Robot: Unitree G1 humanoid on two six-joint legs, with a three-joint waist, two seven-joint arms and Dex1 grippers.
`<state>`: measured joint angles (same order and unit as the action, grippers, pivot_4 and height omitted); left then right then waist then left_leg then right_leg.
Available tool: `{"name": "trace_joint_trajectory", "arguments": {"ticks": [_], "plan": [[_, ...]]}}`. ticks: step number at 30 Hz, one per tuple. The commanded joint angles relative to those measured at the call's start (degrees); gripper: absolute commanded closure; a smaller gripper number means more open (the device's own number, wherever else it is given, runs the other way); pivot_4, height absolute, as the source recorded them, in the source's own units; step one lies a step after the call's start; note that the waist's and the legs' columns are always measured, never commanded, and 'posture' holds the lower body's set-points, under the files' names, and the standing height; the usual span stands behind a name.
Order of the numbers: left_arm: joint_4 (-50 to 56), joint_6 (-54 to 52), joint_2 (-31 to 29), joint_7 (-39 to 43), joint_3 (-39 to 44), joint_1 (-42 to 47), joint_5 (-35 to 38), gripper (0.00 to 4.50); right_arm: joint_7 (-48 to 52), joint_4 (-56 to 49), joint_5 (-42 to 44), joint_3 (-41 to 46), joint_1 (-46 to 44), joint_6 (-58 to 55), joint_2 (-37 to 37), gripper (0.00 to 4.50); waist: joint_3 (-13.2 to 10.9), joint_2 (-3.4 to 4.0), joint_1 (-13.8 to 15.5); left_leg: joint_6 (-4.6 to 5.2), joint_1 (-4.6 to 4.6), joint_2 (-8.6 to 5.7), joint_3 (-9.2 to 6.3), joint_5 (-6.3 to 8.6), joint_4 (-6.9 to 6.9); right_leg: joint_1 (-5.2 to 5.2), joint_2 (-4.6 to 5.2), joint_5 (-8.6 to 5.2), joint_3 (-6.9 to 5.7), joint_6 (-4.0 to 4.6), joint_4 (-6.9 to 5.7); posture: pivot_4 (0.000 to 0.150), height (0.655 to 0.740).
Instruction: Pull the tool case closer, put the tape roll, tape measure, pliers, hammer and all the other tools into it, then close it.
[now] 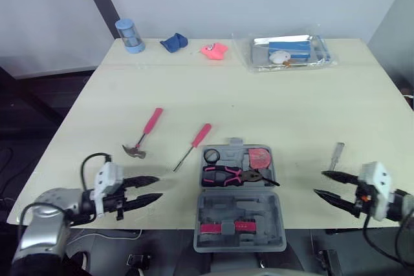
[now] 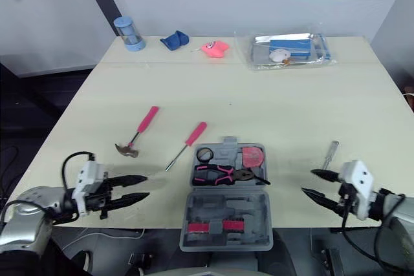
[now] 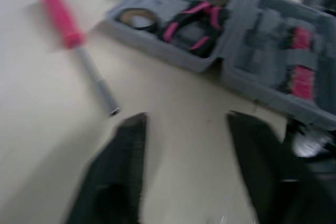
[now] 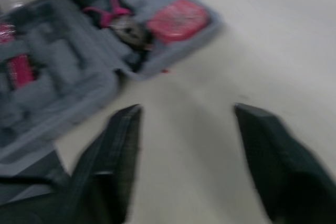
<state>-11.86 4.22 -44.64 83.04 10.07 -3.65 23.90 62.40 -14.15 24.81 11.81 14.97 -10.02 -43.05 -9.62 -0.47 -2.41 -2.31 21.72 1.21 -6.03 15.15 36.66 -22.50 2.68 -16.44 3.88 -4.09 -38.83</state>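
Note:
The grey tool case (image 1: 223, 191) lies open at the near table edge, its lid (image 1: 239, 221) hanging toward me. In its tray are a tape roll (image 1: 211, 156), a pink tape measure (image 1: 260, 158) and pink-handled pliers (image 1: 229, 174). A pink-handled hammer (image 1: 143, 135) and a pink screwdriver (image 1: 193, 147) lie on the table to the case's left. A small metal tool (image 1: 337, 154) lies to its right. My left gripper (image 1: 160, 187) is open and empty, left of the case. My right gripper (image 1: 318, 182) is open and empty, right of the case, near the metal tool.
Along the far edge of the table (image 1: 272, 108) stand a blue cylinder (image 1: 130, 35), a blue cloth (image 1: 174, 42), a pink object (image 1: 214, 50) and a clear plastic bag of items (image 1: 288, 52). Bare tabletop stretches between these and the tools.

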Motion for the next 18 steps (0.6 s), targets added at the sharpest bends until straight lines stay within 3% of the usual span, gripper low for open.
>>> {"name": "trace_joint_trajectory", "arguments": {"ticks": [1,2,3,18], "plan": [[-1.1,0.6,-0.3,2.5,-3.5,3.5,-1.6,3.91,1.9,0.2,-2.8,-4.7,-4.1,0.6,-1.4,3.37,0.0,-0.01,0.0,0.0,-0.01,0.0,0.0,0.0,0.0,0.0,0.0,0.0,0.0,0.0,-0.01,0.15,0.74],[-1.6,0.7,-0.2,3.1,-4.8,4.8,-2.2,4.43,2.2,0.9,-3.5,-6.4,-5.8,0.8,-1.3,3.9,0.0,-0.01,0.0,0.0,-0.01,0.0,0.0,0.0,0.03,0.0,0.0,0.0,0.0,0.0,-0.02,0.15,0.74],[-1.9,0.5,0.0,3.7,-6.1,6.1,-2.7,4.5,2.4,1.5,-4.5,-8.2,-7.4,0.7,-1.3,4.37,0.0,0.0,0.0,0.0,-0.01,0.0,-0.01,0.0,0.06,0.01,-0.01,0.0,-0.01,0.0,-0.03,0.15,0.74],[-3.7,0.3,2.8,2.6,-16.6,13.1,-9.3,4.5,4.0,12.4,-16.8,-22.8,-20.0,5.0,-0.5,4.37,0.0,0.0,-0.1,0.01,0.06,0.0,-0.07,0.0,0.21,-0.01,-0.01,0.01,-0.08,-0.01,-0.09,0.15,0.74]]}}
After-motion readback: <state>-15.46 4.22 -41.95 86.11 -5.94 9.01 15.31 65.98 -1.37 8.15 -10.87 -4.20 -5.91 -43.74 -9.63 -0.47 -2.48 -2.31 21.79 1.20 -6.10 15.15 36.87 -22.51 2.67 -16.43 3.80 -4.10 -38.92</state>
